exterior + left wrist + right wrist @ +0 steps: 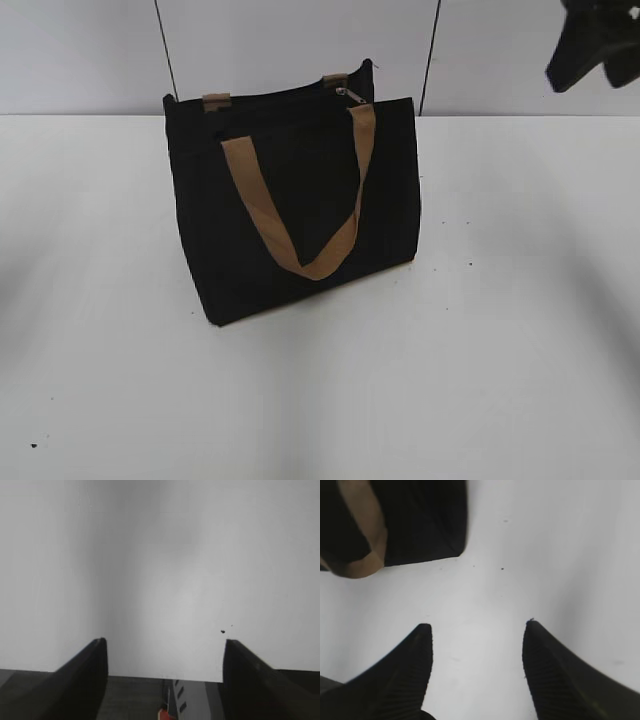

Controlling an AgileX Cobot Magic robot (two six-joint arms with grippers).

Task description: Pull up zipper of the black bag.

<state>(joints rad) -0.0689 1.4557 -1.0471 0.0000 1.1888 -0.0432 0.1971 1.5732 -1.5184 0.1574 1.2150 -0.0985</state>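
Observation:
The black bag stands upright on the white table, left of centre in the exterior view, with a tan loop handle hanging down its front. The small silver zipper pull sits on the top zip line near the bag's right end. My right gripper hangs high at the top right, far from the bag; in the right wrist view it is open and empty above the table, with a bag corner at the upper left. My left gripper is open and empty over bare table; it is out of the exterior view.
The white table spreads around the bag. A pale wall with two thin dark cables stands behind it. The table's edge and the floor below show in the left wrist view.

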